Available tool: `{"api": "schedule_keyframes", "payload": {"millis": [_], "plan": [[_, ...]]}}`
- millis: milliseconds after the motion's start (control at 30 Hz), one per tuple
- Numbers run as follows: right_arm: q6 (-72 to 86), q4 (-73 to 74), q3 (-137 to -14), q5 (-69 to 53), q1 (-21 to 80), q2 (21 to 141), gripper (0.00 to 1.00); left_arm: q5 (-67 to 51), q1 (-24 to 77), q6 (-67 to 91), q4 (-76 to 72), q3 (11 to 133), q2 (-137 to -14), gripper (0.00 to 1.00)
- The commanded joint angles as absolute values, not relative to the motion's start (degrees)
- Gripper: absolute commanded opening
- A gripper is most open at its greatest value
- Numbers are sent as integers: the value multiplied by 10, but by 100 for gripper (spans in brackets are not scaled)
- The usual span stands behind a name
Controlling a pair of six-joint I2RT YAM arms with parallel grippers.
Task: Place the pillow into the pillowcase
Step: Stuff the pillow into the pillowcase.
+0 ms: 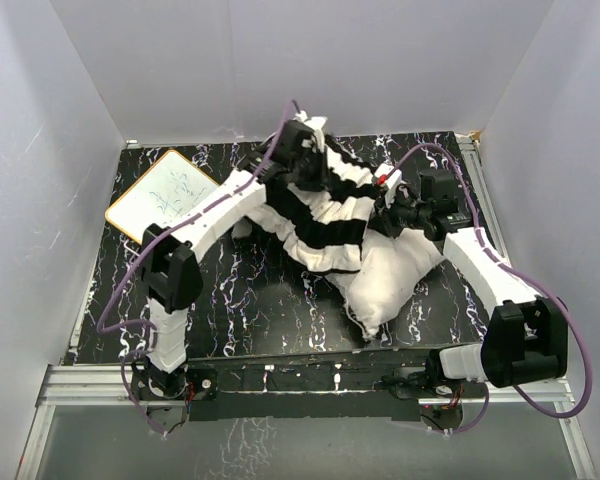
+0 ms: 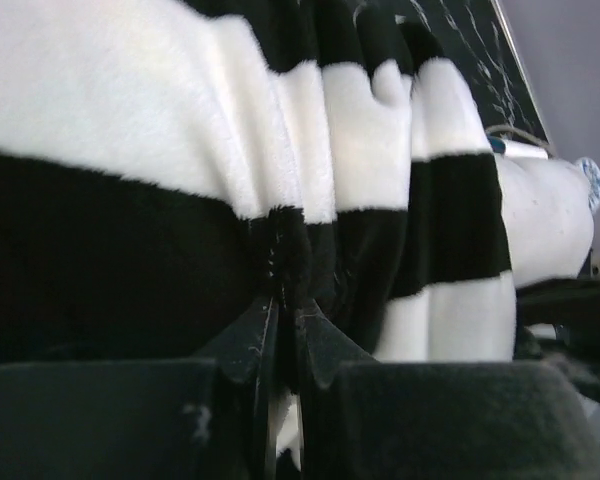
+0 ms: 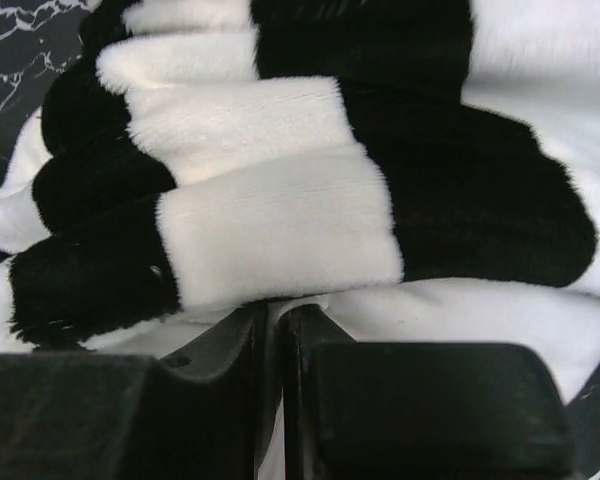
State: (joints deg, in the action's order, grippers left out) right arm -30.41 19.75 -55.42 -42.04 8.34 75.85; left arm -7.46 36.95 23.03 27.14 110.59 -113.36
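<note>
The top view looks steeply down from high behind the near edge over the whole tabletop (image 1: 265, 300), while both wrist views face forward, pressed close against the striped pillowcase (image 1: 320, 215), which all three share.

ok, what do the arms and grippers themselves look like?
Both alike: the left arm and right arm have white links with chunky black joint housings and a purple cable looping along each. The left gripper and right gripper each have two black fingers, blocky bases tapering to wedge tips.
</note>
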Motion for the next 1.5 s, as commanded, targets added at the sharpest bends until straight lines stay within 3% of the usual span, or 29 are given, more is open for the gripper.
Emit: {"api": "schedule_keyframes", "payload": {"millis": [0,100,167,233,367,467,567,733,833,1033,1200,1300,1367,1467], "plan": [[-193,67,-567,-430,74,744,8,-261,467,277,213,930,-1103,0],[-203,55,-522,-435,62,736,8,-227,426,314,94,693,-1083,0],[-207,51,-504,-458,62,737,8,-275,399,320,71,660,-1120,0],[-224,68,-504,-493,62,744,8,-273,400,307,74,702,-1133,3],[-342,215,-549,-524,58,757,11,-190,399,236,147,801,-1101,44],[-432,337,-591,-567,19,750,25,-131,393,206,164,812,-1028,62],[-486,422,-634,-602,-51,738,36,-128,367,201,160,800,-969,70],[-535,528,-725,-613,-132,768,37,-115,319,185,216,863,-950,71],[-519,533,-745,-596,-147,781,43,-58,317,157,269,960,-997,73],[-435,446,-688,-516,-148,785,72,24,317,129,368,1210,-1175,75],[-413,385,-631,-475,-141,813,75,45,317,113,368,1316,-1276,75],[-408,368,-612,-471,-130,828,67,47,318,113,366,1364,-1319,63],[-399,347,-598,-462,-118,828,60,47,318,116,370,1383,-1337,48],[-389,329,-582,-452,-92,833,38,24,318,129,363,1386,-1340,17]]}}
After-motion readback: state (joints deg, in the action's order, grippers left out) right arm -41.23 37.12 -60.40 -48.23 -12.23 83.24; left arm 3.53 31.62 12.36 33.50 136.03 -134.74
